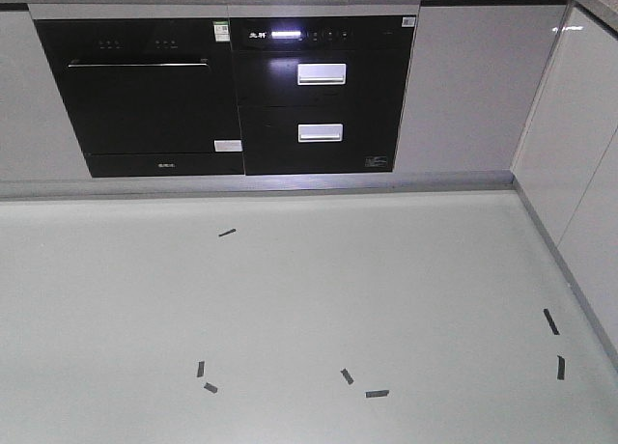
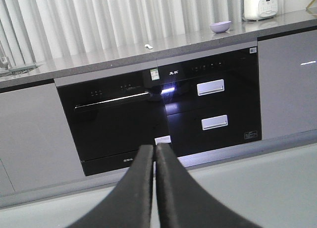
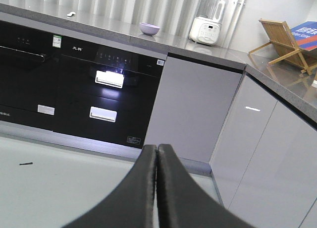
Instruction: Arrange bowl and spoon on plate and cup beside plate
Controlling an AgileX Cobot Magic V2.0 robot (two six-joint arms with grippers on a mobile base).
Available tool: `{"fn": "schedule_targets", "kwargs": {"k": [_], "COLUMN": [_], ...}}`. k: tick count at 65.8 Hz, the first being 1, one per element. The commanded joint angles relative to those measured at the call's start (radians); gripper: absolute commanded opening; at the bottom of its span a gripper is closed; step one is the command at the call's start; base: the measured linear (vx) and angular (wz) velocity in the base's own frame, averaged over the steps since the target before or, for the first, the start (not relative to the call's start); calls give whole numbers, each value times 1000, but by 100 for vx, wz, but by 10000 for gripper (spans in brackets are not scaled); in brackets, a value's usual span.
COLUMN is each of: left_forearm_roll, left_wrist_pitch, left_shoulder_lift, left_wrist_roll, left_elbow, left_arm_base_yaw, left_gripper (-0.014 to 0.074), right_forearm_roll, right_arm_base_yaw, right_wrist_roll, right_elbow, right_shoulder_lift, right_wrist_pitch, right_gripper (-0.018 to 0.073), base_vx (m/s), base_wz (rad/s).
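Observation:
The lavender bowl (image 2: 220,27) (image 3: 149,28) stands far off on the grey countertop (image 2: 124,57), above the black built-in appliances. A small pale object that looks like the spoon (image 2: 148,46) (image 3: 71,14) lies on the same counter, left of the bowl. The plate and the cup are out of view. My left gripper (image 2: 154,147) is shut with nothing in it, well above the floor and facing the cabinets. My right gripper (image 3: 157,146) is likewise shut and empty. Neither gripper shows in the front view.
A black oven (image 1: 145,92) and a drawer unit (image 1: 319,97) fill the cabinet front. A white kitchen appliance (image 3: 208,22) stands right of the bowl. Cabinets (image 1: 579,154) close the right side. Black tape marks (image 1: 377,394) dot the floor. A wooden stand (image 3: 285,37) sits on the side counter.

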State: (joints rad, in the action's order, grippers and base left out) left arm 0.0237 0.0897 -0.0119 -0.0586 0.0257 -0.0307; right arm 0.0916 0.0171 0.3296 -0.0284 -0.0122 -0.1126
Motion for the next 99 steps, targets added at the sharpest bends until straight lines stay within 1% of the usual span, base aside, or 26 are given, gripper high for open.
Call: {"fn": "schedule_targets", "kwargs": {"k": [1,99], "left_forearm_roll": [-2,-2], "left_wrist_pitch": [-68,-68], "left_shoulder_lift": [-16,-16], "left_wrist_roll": [1,1], "left_elbow": [23,23], "left_arm_base_yaw": [-1,-1], "left_gripper": [-6,-6], "right_forearm_roll": [-5,-5], "right_arm_base_yaw": [0,0], "right_wrist_roll": [4,4], "right_elbow": [0,0], "right_shoulder_lift": [-5,-5], "right_wrist_pitch": [70,70], "right_gripper": [-5,-5], "base_vx": [0,0], "base_wz": [0,0]}}
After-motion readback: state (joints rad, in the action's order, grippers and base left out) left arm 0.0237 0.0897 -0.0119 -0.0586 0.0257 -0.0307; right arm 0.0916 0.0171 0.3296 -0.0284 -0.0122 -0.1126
